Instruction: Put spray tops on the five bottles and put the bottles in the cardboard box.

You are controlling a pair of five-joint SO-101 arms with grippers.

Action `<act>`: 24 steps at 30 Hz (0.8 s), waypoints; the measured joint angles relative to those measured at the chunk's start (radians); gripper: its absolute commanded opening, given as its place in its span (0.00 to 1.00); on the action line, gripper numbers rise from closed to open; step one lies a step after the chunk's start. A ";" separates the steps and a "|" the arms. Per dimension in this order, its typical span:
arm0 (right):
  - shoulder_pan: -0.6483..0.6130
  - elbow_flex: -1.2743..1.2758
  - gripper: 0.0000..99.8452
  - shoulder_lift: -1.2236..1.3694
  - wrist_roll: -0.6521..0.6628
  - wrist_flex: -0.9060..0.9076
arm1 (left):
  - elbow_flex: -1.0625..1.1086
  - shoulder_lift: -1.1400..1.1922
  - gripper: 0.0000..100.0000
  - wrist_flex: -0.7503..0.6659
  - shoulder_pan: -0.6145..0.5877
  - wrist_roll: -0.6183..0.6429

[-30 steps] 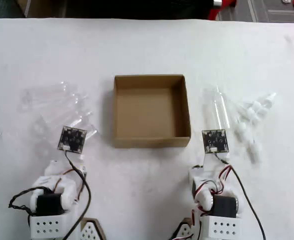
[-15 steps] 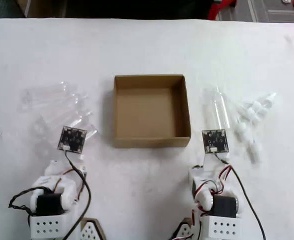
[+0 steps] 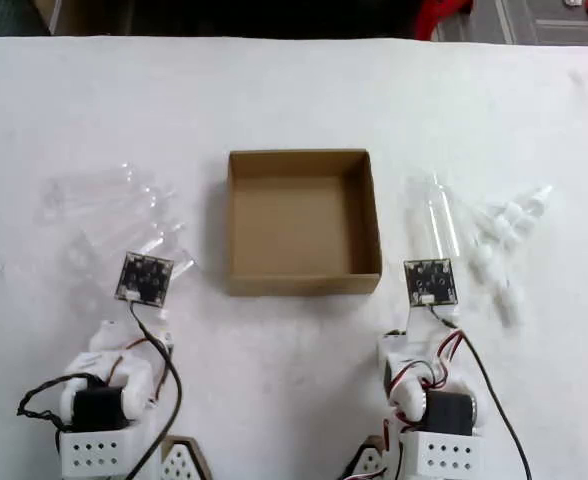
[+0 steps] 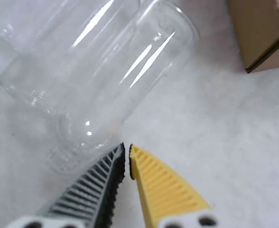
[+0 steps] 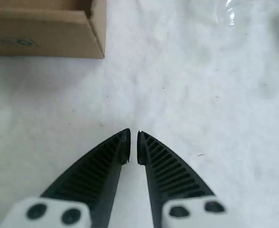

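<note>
Box: the brown, square, open cardboard box (image 3: 304, 281) stands in the middle of the white table (image 3: 294, 90), between my two arms, and its floor is bare; no bottle is inside.
Bottles on the left: a group of clear plastic bottles (image 3: 114, 205) lies on its side to the left of the box, close together. I cannot count them surely because they are transparent. None carries a top.
Bottle on the right: one single clear bottle (image 3: 440, 225) lies just right of the box, also without a top.
Tops: the white spray tops (image 3: 504, 235) lie in a loose heap further right, near that single bottle, all loose on the table.
Left gripper: my left gripper (image 4: 126, 154), one finger grey and one yellow, is closed with the tips together and holds nothing; it is low, just in front of the nearest clear bottle (image 4: 106, 71).
Right gripper: my right gripper (image 5: 133, 145), with black fingers, is almost closed and empty, over bare table near the corner of the box.
Done: nothing, as I judge it.
Left to do: all five tops and all five placings.
</note>
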 measured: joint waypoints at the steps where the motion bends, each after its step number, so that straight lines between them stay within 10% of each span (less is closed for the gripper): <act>1: 0.000 0.000 0.02 0.000 0.000 0.000 | 0.000 0.000 0.02 0.000 0.000 0.000; 17: 0.000 0.000 0.02 0.000 0.000 0.000 | -0.505 -0.017 0.02 0.000 -0.002 -0.015; 24: 0.000 0.000 0.02 0.000 0.000 0.000 | -0.614 -0.017 0.02 0.000 -0.003 -0.374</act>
